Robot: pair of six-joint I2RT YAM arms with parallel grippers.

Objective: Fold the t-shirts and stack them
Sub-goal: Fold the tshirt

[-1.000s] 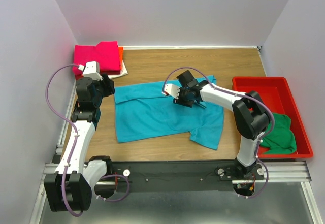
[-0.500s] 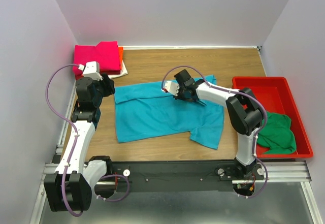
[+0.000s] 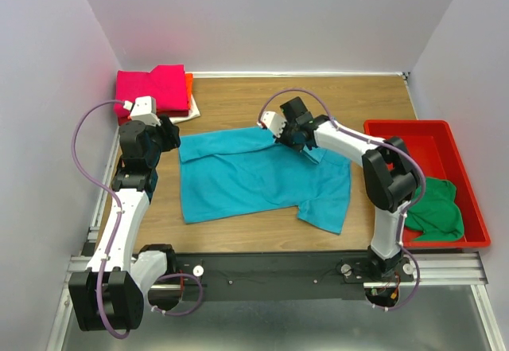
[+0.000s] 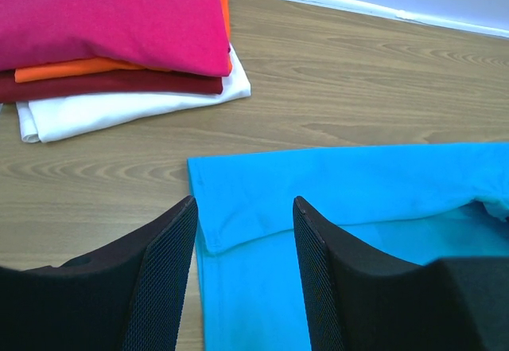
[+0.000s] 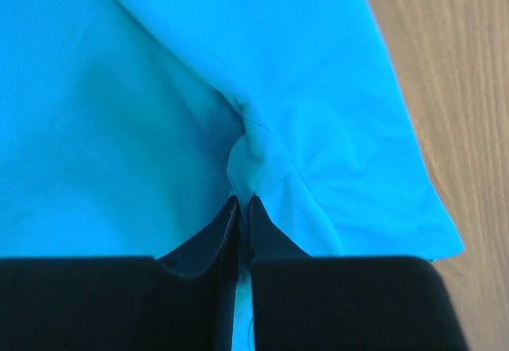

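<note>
A teal t-shirt (image 3: 254, 177) lies partly folded on the middle of the table; it also shows in the left wrist view (image 4: 358, 208) and fills the right wrist view (image 5: 159, 88). My right gripper (image 3: 293, 138) (image 5: 241, 201) is shut on a pinched fold of the teal shirt near its far edge. My left gripper (image 3: 165, 138) (image 4: 242, 208) is open and empty, hovering over the shirt's far left corner. A stack of folded shirts, magenta on top (image 3: 155, 87) (image 4: 103, 13), sits at the far left corner. A green shirt (image 3: 436, 206) lies crumpled in the red tray.
The red plastic tray (image 3: 421, 140) stands at the right edge of the table. The stack also holds orange (image 4: 71, 70), dark red and cream (image 4: 119, 108) layers. White walls close in the table on three sides.
My right gripper has moved toward the far edge, pulling the pinched fold of the teal shirt with it. The left arm has not moved.
</note>
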